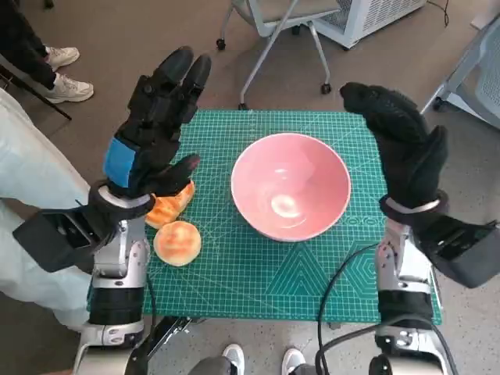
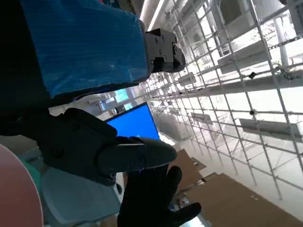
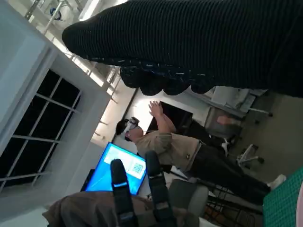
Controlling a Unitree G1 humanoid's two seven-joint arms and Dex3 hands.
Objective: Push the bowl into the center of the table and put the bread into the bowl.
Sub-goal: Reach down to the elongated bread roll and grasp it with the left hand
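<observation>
Green gridded cutting mat point(image 1: 258, 266) covers the counter, with brown carpet around it. Near the middle sits a smooth, glossy pink round bowl point(image 1: 291, 184), nothing inside. To its left lie two golden, soft-crusted bread rolls point(image 1: 177, 242), touching each other. Above them the black left hand with blue tape point(image 1: 154, 129) is raised, fingers spread, holding nothing. At the mat's right edge the knitted-gloved right hand point(image 1: 402, 141) is also raised, fingers extended and empty.

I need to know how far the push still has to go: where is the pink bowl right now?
In the head view the pink bowl sits on the green mat, about mid-table, with the two bread pieces on its left.
</observation>
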